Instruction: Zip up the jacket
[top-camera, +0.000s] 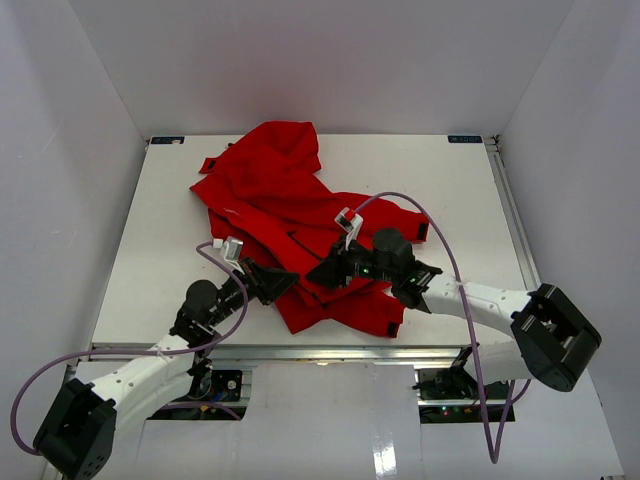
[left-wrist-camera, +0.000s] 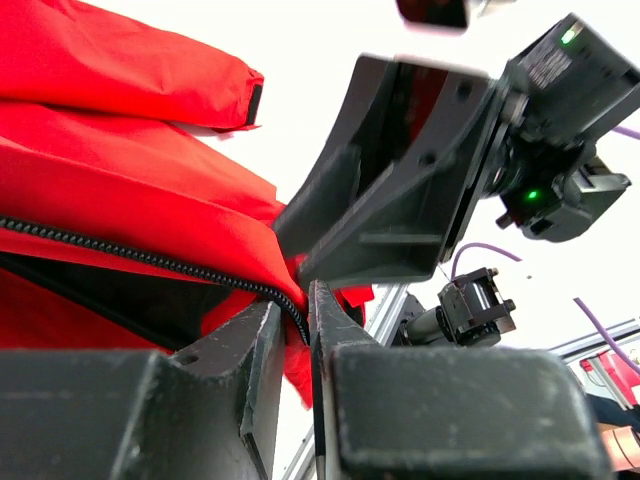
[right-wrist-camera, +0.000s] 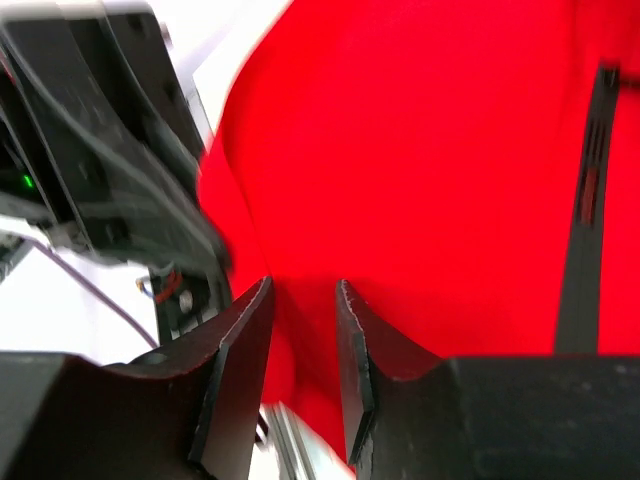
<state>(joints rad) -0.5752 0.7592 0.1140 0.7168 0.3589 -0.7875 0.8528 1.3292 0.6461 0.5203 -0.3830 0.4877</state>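
No legible txt, labels or nos. anywhere in view.

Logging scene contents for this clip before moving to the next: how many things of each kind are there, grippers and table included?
red jacket: 1
grippers: 2 (left gripper, right gripper)
table: 1
Total: 4

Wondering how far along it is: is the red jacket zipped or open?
Open, at least here: the jacket shows a lone row of zipper teeth with dark lining exposed beneath.
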